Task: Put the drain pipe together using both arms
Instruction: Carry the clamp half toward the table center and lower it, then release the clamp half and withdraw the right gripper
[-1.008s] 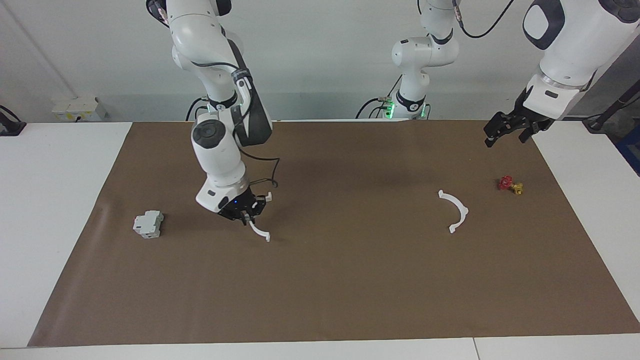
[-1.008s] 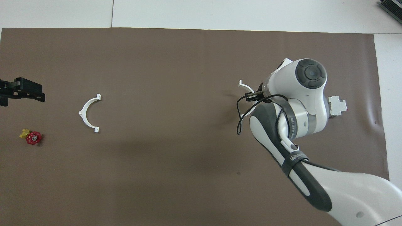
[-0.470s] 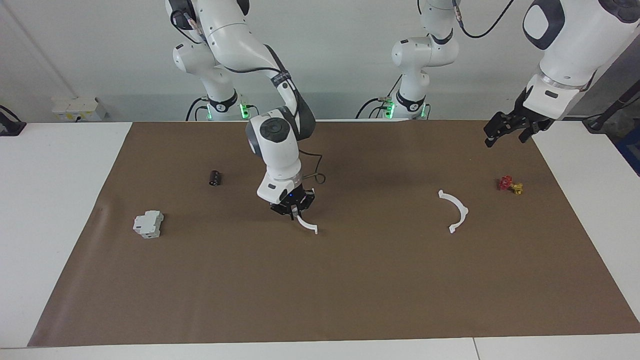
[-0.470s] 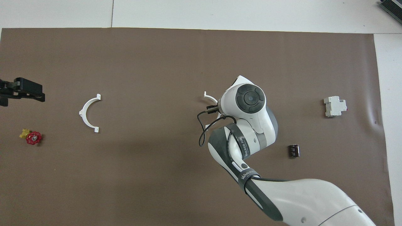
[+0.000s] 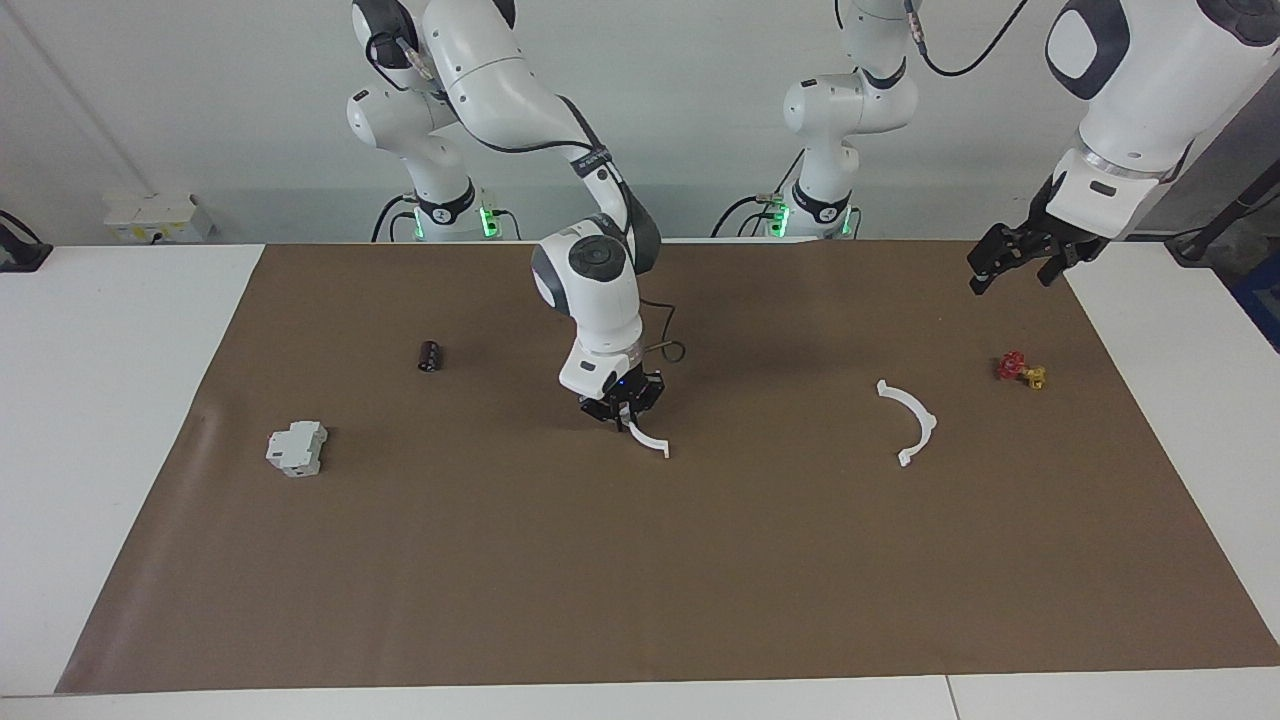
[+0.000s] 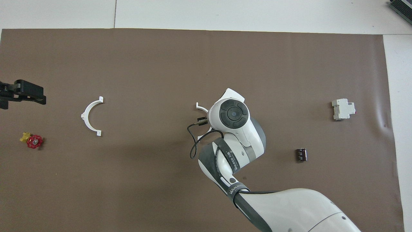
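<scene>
My right gripper point(image 5: 622, 418) is shut on one white half-ring point(image 5: 650, 442) over the middle of the brown mat. The ring's free end hangs low by the mat; I cannot tell if it touches. In the overhead view the wrist covers most of the gripper point(image 6: 202, 120), and both ends of the held half-ring point(image 6: 201, 107) show beside it. The second half-ring point(image 5: 915, 420) lies flat on the mat toward the left arm's end, also seen in the overhead view point(image 6: 87, 116). My left gripper point(image 5: 1018, 262) is open and empty, raised over the mat's edge near the valve, and waits point(image 6: 24, 93).
A small red-and-gold valve point(image 5: 1020, 370) point(image 6: 32, 140) lies near the left gripper. A boxy grey-white block point(image 5: 296, 447) point(image 6: 343, 109) and a small black cylinder point(image 5: 430, 355) point(image 6: 301, 155) lie toward the right arm's end. The brown mat point(image 5: 700, 580) covers the table.
My right gripper has carried its half-ring from near the grey-white block toward the middle of the mat, uncovering the black cylinder. The left arm and the other half-ring have not moved.
</scene>
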